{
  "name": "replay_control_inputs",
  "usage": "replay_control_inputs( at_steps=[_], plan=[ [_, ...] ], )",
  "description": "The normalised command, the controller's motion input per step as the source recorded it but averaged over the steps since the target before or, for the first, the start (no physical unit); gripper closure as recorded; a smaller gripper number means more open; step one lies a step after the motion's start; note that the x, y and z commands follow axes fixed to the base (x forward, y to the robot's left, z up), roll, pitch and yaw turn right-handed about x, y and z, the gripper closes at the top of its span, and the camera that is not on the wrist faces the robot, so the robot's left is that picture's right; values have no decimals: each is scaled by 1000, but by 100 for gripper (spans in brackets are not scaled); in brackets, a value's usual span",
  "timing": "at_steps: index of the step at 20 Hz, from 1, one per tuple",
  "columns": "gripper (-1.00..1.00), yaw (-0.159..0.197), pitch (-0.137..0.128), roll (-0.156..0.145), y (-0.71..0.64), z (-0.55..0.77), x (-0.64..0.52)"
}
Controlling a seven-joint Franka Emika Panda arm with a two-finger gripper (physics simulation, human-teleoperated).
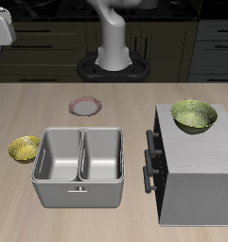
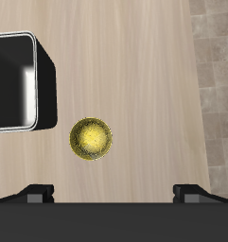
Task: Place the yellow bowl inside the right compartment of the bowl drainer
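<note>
The small golden-yellow bowl [image 1: 25, 148] sits on the wooden table just beside the bowl drainer [image 1: 78, 187], a grey metal tub with two square wells and a small front handle. Both wells hold nothing; the right compartment [image 1: 103, 154] is the well farther from the bowl. In the wrist view the yellow bowl [image 2: 91, 139] lies below the camera, close to a rounded corner of the drainer [image 2: 26, 85]. My gripper [image 2: 114, 192] is open, high above the table, with nothing between its fingers. In the exterior view only a white part of the gripper [image 1: 0, 40] shows at the frame's edge.
A big grey box cabinet [image 1: 196, 175] with black handles stands beside the drainer, and a larger greenish-yellow bowl [image 1: 194, 115] rests on top of it. A small pinkish plate [image 1: 84, 107] lies farther back behind the drainer.
</note>
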Motion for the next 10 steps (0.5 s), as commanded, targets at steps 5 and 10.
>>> replay_control_inputs(
  at_steps=[5,10],
  plan=[
    [-100,-31,-7,21,-89,52,123],
    [-100,19,36,56,24,-101,169]
  ],
)
